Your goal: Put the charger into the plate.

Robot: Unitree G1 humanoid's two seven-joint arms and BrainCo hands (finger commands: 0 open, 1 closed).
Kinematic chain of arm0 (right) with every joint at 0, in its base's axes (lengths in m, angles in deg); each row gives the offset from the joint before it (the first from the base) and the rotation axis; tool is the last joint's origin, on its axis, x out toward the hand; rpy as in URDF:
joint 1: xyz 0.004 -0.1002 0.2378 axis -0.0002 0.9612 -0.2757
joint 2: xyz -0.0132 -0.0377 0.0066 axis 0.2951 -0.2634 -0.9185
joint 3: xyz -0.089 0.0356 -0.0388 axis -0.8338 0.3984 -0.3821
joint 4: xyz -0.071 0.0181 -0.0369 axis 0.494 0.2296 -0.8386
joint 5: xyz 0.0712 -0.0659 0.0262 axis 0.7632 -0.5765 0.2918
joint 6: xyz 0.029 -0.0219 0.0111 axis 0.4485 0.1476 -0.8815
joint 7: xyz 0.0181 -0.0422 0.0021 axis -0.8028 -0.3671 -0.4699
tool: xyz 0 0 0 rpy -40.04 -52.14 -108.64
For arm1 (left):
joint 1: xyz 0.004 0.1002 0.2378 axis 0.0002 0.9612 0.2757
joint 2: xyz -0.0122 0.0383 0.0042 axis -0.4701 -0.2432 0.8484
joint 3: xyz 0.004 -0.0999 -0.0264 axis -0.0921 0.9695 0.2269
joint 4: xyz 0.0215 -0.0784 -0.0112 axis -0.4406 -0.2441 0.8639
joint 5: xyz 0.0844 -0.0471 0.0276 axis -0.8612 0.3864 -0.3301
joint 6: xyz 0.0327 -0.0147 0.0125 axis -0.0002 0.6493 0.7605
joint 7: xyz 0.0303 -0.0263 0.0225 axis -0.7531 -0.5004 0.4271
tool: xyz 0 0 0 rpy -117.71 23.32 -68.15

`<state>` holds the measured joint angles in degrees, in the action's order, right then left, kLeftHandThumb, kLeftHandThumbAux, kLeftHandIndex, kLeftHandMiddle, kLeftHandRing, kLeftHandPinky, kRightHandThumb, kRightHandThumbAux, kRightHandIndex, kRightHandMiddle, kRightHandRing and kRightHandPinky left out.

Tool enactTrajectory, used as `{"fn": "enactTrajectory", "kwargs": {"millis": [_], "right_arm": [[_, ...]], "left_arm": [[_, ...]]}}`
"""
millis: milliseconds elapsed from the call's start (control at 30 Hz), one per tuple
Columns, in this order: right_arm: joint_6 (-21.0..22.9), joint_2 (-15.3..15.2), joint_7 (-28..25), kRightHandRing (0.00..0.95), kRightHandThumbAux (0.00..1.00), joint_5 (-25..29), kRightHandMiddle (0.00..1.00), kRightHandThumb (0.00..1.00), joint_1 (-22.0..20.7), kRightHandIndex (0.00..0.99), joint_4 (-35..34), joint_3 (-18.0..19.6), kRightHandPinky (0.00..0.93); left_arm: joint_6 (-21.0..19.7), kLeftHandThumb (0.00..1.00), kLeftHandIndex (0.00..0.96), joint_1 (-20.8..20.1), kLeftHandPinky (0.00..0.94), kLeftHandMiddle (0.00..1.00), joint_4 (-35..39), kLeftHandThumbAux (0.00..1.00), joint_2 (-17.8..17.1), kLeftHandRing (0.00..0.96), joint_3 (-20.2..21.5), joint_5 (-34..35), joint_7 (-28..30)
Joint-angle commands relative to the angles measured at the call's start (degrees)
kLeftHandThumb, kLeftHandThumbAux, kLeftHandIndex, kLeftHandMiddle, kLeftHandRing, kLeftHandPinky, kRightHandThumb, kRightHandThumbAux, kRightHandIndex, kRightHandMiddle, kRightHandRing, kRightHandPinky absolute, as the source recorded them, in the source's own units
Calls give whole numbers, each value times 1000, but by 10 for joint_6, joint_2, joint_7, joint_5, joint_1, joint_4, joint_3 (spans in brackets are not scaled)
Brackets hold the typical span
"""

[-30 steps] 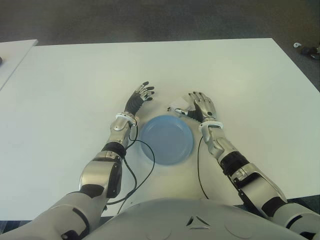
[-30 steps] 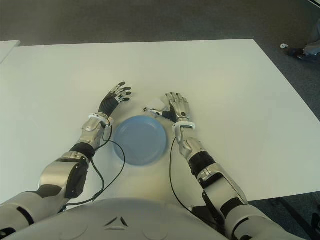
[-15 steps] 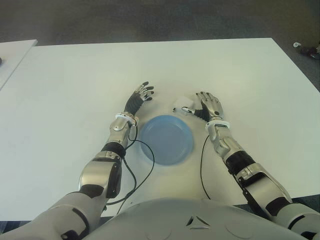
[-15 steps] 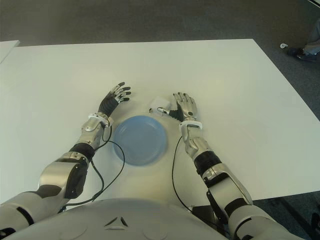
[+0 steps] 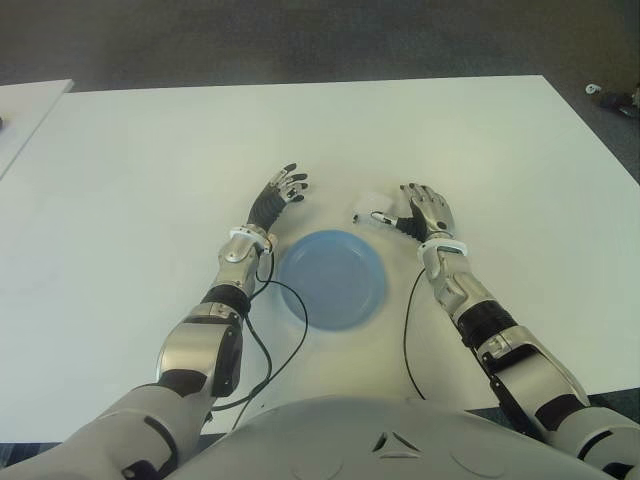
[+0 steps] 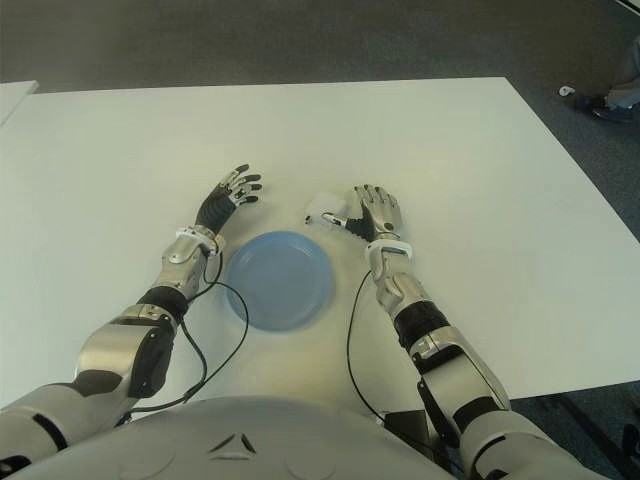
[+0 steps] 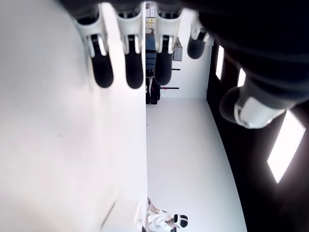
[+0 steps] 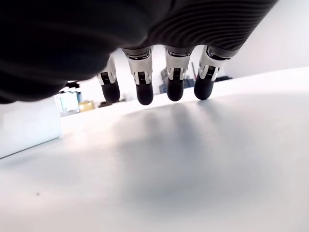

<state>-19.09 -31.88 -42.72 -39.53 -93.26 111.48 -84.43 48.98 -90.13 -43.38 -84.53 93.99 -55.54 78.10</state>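
You're looking at a smooth matte white surface (image 5: pixel 150 170) with a round, shallow blue plate (image 5: pixel 333 279) near its front edge. The small white blocky charger (image 5: pixel 374 205) lies on the surface just beyond the plate's right rim, beside your right hand (image 5: pixel 428 212), ungrasped, with no legible markings. Both that hand and the left hand (image 5: pixel 277 195) left of the plate have their black-tipped metal fingers (image 8: pixel 143 86) released and outstretched, holding nothing.

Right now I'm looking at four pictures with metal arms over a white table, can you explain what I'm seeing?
This is a humanoid robot with two arms ending in many-fingered hands. Two pictures look down from cameras on its head; the other two look out from each wrist, past the fingertips. On the white table lie a round blue plate and a small white charger block. The left hand shows beyond the plate's left side, fingers spread. The right hand is open right beside the charger, holding nothing. The charger is not yet in the plate.
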Motion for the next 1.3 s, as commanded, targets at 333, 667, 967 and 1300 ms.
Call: {"fn": "enactTrajectory", "kwargs": {"millis": [333,667,967,1300], "right_arm": [[-1,-9,-11,0,104,15,0,320,19,0,10,7,0],[-9,-9,-3,0,99,16,0,311,21,0,5,11,0],[-34,-9,37,0,102,10,0,302,22,0,2,10,0],[-67,-6,76,0,100,11,0,293,24,0,4,12,0]], "left_arm": [[-21,0,48,25,249,210,-20,492,-7,227,1,-5,5],[-21,0,60,27,237,215,-20,483,-8,224,1,-6,5],[-26,0,59,27,244,217,-20,482,-9,226,1,-6,5],[-25,0,57,27,238,220,-21,487,-10,230,0,-8,4]]}}
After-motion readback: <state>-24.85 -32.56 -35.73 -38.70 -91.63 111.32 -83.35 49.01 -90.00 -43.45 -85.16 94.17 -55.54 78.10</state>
